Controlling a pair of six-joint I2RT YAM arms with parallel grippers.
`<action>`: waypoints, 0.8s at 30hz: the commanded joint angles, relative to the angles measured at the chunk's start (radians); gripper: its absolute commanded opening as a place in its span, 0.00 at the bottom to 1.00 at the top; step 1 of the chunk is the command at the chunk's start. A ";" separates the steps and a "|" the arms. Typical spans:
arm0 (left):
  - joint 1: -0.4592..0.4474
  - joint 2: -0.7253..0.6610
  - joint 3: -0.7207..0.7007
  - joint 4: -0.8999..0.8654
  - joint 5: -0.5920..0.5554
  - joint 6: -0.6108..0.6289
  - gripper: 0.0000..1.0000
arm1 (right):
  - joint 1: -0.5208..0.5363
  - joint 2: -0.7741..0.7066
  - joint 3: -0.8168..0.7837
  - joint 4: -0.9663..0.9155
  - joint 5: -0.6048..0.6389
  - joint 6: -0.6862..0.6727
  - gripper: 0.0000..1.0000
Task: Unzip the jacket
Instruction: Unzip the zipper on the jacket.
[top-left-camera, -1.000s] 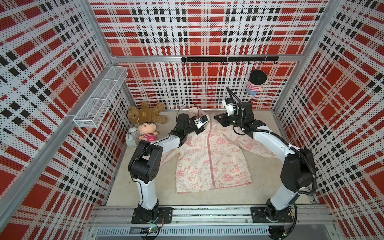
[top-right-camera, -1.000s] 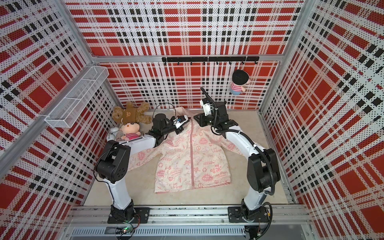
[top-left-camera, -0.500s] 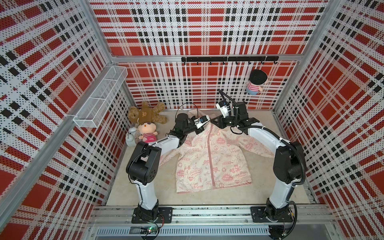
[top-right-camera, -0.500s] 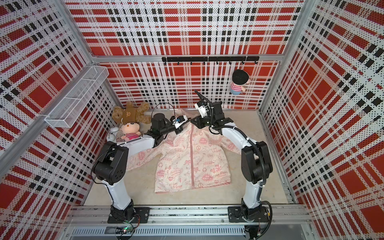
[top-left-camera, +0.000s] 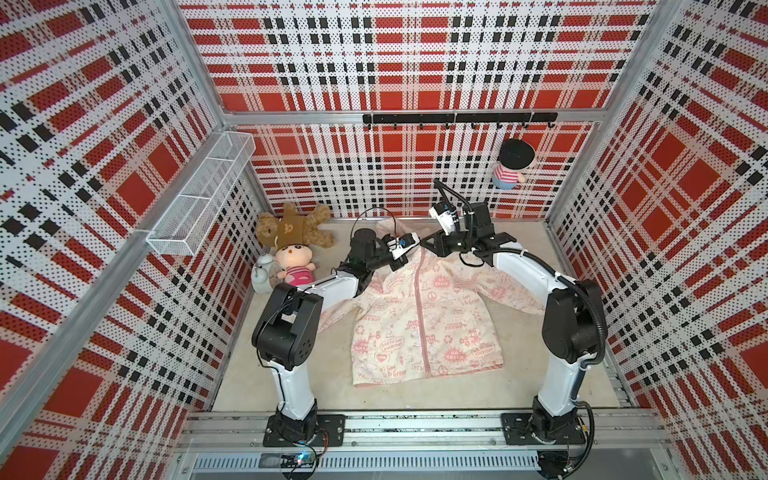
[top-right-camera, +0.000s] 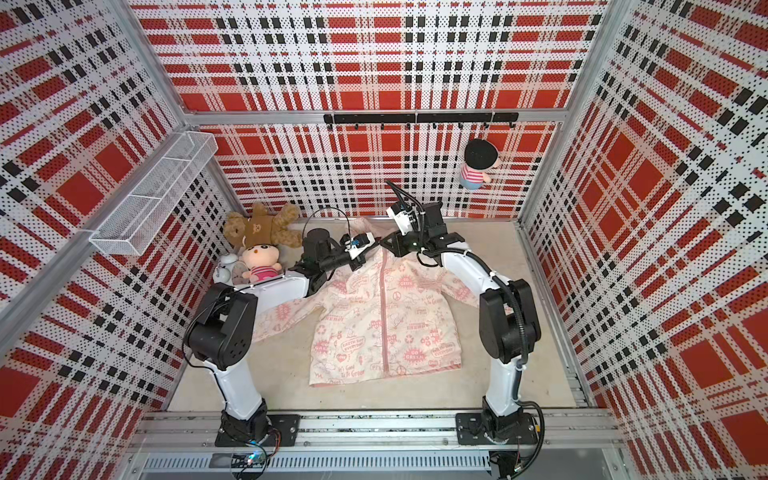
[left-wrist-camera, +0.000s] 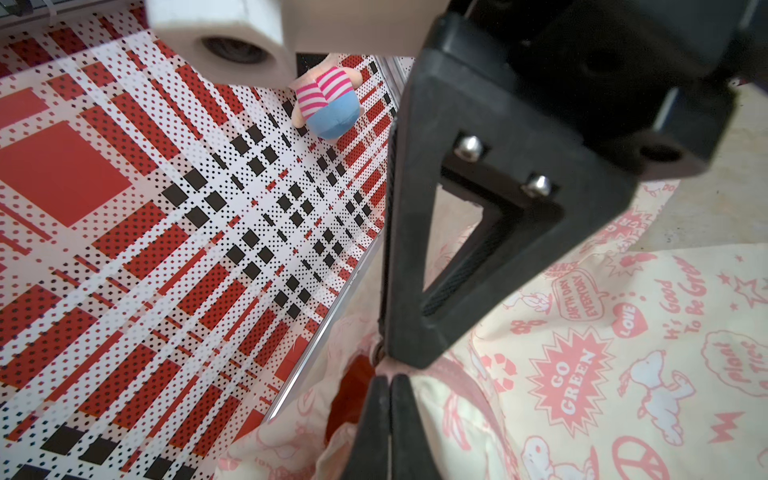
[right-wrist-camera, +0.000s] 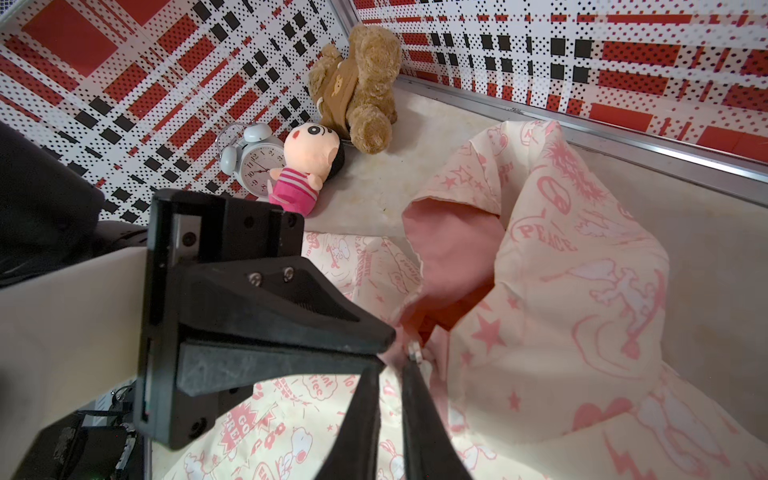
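Left pincer (left-wrist-camera: 389, 376) clenched on jacket (left-wrist-camera: 582, 415) collar; right pincer (right-wrist-camera: 392, 368) at zipper pull (right-wrist-camera: 413, 353); cannot tell whether clenched.

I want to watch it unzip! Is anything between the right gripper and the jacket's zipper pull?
Nothing visible. The right gripper sits right at the zipper pull at the neck of the jacket. The left gripper pinches the cloth beside it, not in between.

Cream jacket (top-left-camera: 395, 324), pink cartoon prints
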 joint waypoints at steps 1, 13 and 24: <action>0.001 -0.047 -0.007 0.024 0.018 0.000 0.00 | -0.010 0.019 0.024 -0.030 -0.022 -0.038 0.15; 0.002 -0.045 -0.007 0.024 0.017 0.000 0.00 | -0.026 0.032 0.026 -0.040 -0.028 -0.055 0.22; 0.002 -0.045 -0.009 0.024 0.017 -0.002 0.00 | -0.027 0.042 0.036 -0.038 -0.081 -0.065 0.26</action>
